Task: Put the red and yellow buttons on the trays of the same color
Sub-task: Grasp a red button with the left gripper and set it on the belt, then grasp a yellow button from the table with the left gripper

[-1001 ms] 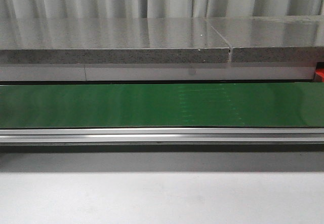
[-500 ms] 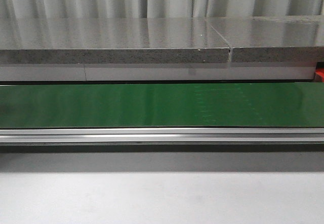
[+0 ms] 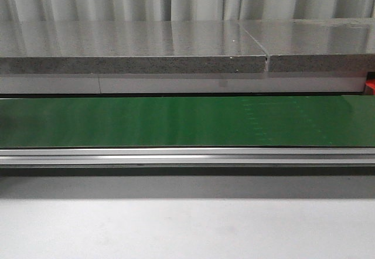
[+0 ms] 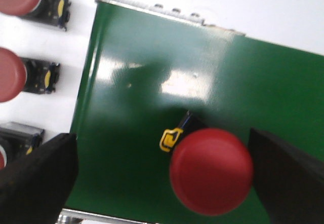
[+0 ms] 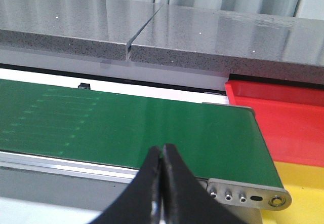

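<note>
Judging from these views, sorting has barely begun. A red round-capped push button sits on the glossy green conveyor belt, between the wide-spread black fingers of the left tool, not yet gripped. Three more red-capped buttons wait on the white bench beside the belt's end. The right tool hangs pinched together and empty near the far end, where the red plastic tray and the yellow tray show nothing inside.
</note>
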Robot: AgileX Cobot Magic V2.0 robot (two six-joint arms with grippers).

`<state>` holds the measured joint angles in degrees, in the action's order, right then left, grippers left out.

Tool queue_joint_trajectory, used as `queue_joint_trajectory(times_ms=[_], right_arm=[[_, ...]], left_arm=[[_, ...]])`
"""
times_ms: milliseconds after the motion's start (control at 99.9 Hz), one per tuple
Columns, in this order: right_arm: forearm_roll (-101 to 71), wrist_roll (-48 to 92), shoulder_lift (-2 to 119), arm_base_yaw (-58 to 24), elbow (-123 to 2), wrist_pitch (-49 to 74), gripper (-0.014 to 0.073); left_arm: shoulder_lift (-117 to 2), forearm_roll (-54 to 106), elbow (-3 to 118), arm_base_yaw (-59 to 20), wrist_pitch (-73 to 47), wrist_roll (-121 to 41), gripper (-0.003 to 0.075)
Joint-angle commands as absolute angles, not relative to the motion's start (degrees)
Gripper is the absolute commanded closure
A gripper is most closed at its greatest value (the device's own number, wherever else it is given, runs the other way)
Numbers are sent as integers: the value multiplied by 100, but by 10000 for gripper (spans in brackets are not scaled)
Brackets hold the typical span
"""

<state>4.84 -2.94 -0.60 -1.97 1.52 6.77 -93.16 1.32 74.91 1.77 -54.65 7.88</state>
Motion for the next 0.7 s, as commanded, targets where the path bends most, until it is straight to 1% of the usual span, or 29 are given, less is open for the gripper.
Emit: queue_joint_trajectory(times_ms=[0, 180, 310, 500, 690], right_arm=[[557, -298, -150, -206, 99, 230, 661], [557, -298, -150, -206, 99, 230, 661], [557, -298, -150, -206, 99, 230, 661], [557, -298, -150, -206, 99, 230, 661], [557, -298, -150, -206, 99, 230, 661]], left_arm=[[-9094, 143, 7946, 43, -5336, 765, 60], [-9094, 190, 8585, -23, -5471, 765, 60], [-8945, 242, 8684, -23, -5326, 765, 60], [-8385, 231, 8486, 65, -5151, 765, 60], [-7570, 52, 7871, 572, -5174, 842, 60]])
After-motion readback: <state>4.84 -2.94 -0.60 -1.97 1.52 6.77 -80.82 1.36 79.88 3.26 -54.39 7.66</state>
